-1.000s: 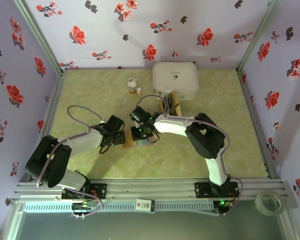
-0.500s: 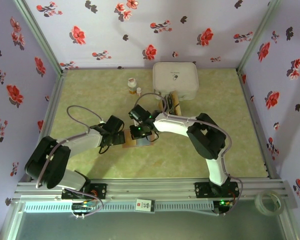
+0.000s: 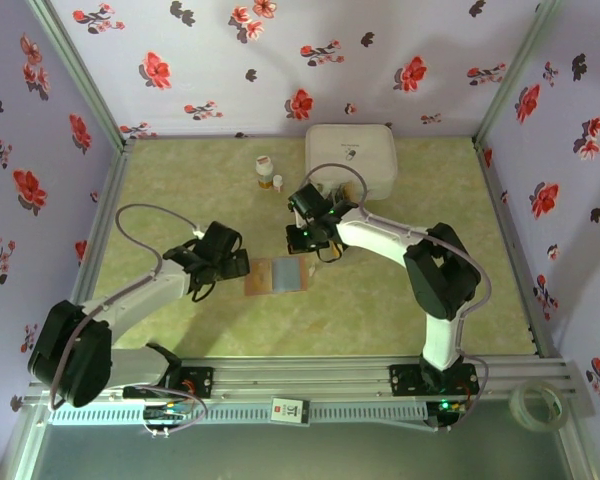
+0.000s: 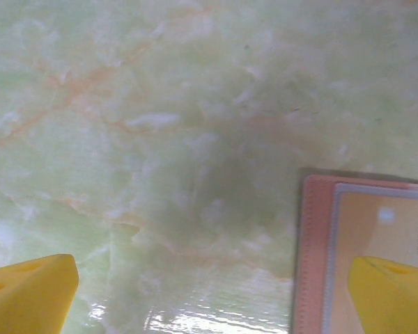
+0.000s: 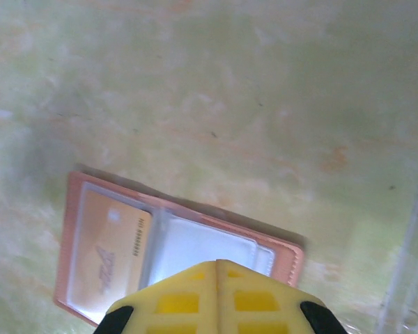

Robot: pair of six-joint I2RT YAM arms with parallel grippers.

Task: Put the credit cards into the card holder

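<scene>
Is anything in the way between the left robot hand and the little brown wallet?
No, nothing I can see. The left gripper is open, and just bare table lies between it and the card holder, which is spread open and flat. One yellow finger hangs over the holder's edge.

Left wrist view: card holder (image 4: 313,264) cut off by the right and bottom edges. Right fingertip (image 4: 393,292) of the left pincer (image 4: 209,292) covers a corner of the tan card (image 4: 373,223). Card print blurred, unreadable.

Right wrist view: holder's near edge hidden behind the closed right pincer (image 5: 217,293). Clear object (image 5: 411,257) cut off at the right edge, kind not identifiable.

Top view: two small bottles (image 3: 265,170) on the worktop (image 3: 180,190), labels too small to read.
</scene>
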